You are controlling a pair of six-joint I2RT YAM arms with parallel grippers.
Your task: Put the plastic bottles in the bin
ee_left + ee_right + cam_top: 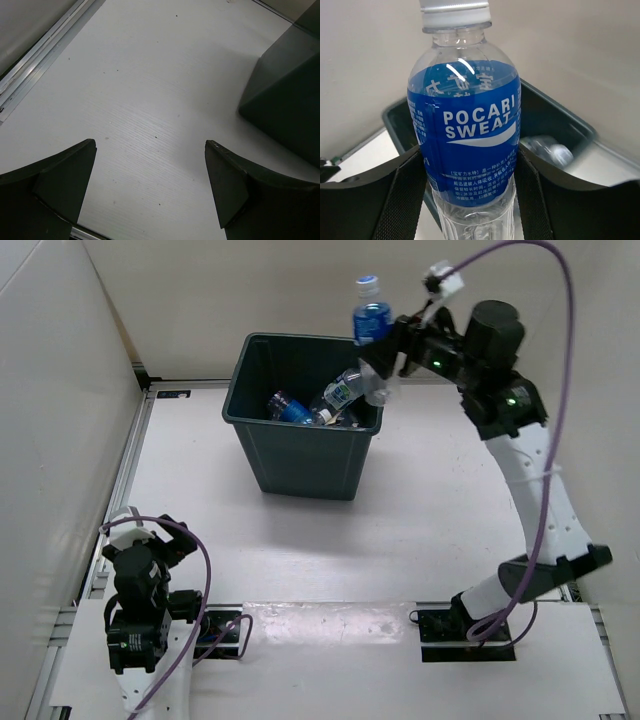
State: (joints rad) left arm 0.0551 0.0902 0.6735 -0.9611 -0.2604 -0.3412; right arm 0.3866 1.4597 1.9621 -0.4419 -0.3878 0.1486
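Observation:
My right gripper (378,358) is shut on a clear plastic bottle (370,318) with a blue label, holding it upright above the right rim of the dark teal-grey bin (296,455). The wrist view shows that bottle (466,135) between both pads, blue label facing me, pale cap up, and the bin (545,117) behind and below it. Other bottles (335,398) lie inside the bin, one with a blue label (287,408). My left gripper (150,533) hangs open near the table's front left, with nothing between its fingers (65,175).
White walls close in the table on the left, back and right. A metal rail (40,55) runs along the left edge. The bin's corner (285,100) shows at the right of the left wrist view. A purple cable (545,440) loops along the right arm.

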